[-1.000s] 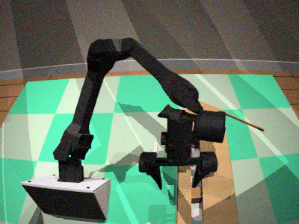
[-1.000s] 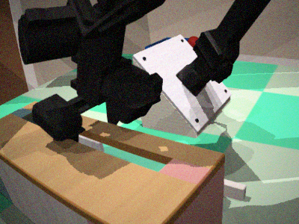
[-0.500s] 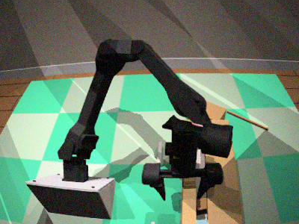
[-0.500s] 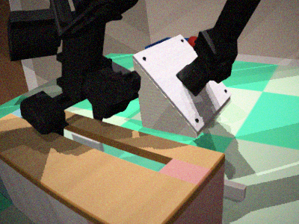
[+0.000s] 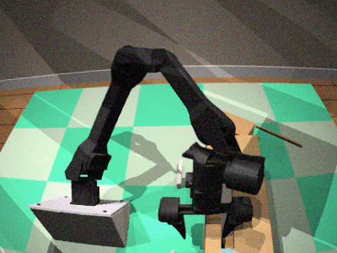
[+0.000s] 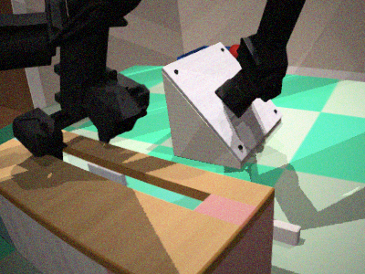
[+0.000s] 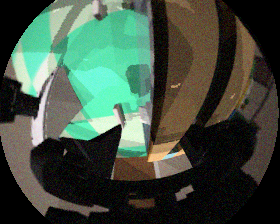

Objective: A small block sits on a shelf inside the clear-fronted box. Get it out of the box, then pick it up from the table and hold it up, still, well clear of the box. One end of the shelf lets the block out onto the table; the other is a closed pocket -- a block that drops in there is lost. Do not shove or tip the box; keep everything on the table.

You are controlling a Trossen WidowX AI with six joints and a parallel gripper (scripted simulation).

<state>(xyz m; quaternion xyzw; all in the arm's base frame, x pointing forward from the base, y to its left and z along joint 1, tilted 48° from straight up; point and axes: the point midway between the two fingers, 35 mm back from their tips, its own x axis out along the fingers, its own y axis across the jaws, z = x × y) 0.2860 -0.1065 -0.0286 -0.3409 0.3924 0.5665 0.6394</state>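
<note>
The tan box stands at the front right of the table. A long slot runs along its top. Through the slot in the exterior view, part of the pale grey shelf shows inside. A pink patch marks one end of the slot. My gripper is open and empty. It hangs at the box's top, with one finger down in the slot and the other out over the table beside the box's long edge.
A small white piece lies on the table beside the box. A thin brown stick lies at the far right. The arm's grey wedge-shaped base stands to the left of the box.
</note>
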